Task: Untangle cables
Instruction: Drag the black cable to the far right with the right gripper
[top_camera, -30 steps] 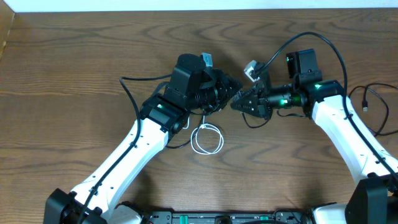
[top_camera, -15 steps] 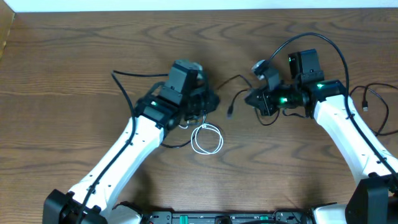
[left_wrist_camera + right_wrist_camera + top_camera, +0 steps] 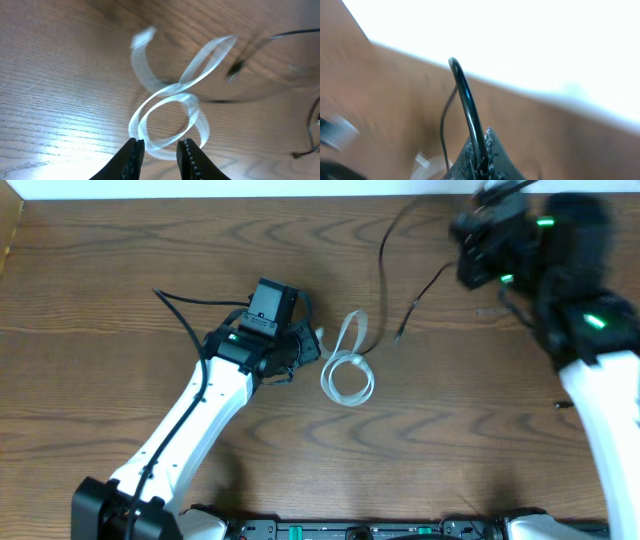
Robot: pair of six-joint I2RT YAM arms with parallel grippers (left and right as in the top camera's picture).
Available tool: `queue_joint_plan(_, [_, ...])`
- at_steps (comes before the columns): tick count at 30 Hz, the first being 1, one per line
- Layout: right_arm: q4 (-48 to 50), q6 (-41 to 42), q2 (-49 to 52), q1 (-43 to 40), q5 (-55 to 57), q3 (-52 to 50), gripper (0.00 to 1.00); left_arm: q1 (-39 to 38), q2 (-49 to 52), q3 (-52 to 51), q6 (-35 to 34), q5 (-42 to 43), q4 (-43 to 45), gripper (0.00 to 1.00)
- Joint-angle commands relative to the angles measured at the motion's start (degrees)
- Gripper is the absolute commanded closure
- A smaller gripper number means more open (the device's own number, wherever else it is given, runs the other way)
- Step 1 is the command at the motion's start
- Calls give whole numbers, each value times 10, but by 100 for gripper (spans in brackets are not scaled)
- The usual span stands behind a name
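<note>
The white cable [image 3: 347, 372] lies on the table [image 3: 120, 270] near its middle, just right of the left gripper [image 3: 305, 345]. It is thin and round. Its lower part is wound into a small coil of about two turns, and one long narrow loop runs up from the coil and away from the arm. In the left wrist view, the white cable [image 3: 170, 114] reads as a figure-eight, a round coil close to the fingertips and a thin loop beyond it, with one loose end curling off to the upper left. It is blurred there.

The black cable [image 3: 382, 260] is thin and runs from under the white one off to its right. One strand curves down from the top edge of the table. A second, shorter stretch slants down to a small plug [image 3: 400, 336] close to the white loop but not touching it. Both strands lead up towards the right gripper [image 3: 478, 242], which is near the far right corner and badly blurred from overhead.

The left gripper [image 3: 160, 150] has its jaws slightly apart and nothing is pinched between them. The near edge of the white coil lies just past the tips.

In the right wrist view, the right gripper [image 3: 482, 161] has its fingers pressed together on the black cable [image 3: 468, 105], which arches up out of the tips.
</note>
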Motion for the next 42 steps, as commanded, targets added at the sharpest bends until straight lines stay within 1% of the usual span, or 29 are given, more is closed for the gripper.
queue_joint_plan(1, [19,7,-59,-3,-24,41,99,2,23,-9,10,-10,-2,72])
queue_joint_plan(5, [26,7,-94,-3,-29,42,99,2,31,-9,10,-9,-2,72])
queue_joint_plan(8, [27,7,-102,-3,-44,42,99,2,31,-9,10,-9,-2,72])
queue_joint_plan(11, [25,7,-99,-3,-36,41,99,1,31,-9,10,-5,-2,72])
queue_joint_plan(17, [11,7,-78,-4,55,41,99,1,31,-9,10,-3,-11,72])
queue_joint_plan(19, [7,7,-63,-12,104,41,99,1,31,-9,10,-3,-13,72])
queue_joint_plan(22, [7,7,-43,-30,143,41,99,1,31,-9,10,-3,-14,72])
queue_joint_plan(25, [7,7,-22,-66,180,41,99,1,31,-9,10,-3,-16,72])
queue_joint_plan(27, [11,9,-6,-118,206,41,99,1,31,-9,10,-3,-17,72])
queue_joint_plan(28, [12,11,-2,-131,208,41,99,1,31,-9,10,-3,-18,72])
queue_joint_plan(29, [17,29,3,-170,211,41,99,1,31,-9,10,-3,-18,72])
queue_joint_plan(31, [20,57,5,-210,211,41,99,1,31,-9,10,-3,-17,72])
queue_joint_plan(33, [13,100,14,-296,204,41,99,1,31,-9,10,-3,-17,72])
queue_joint_plan(38, [-28,99,38,-362,187,40,99,1,31,-9,10,-3,-17,72])
queue_joint_plan(42, [-68,100,82,-400,182,36,99,1,31,-9,10,-3,-18,72])
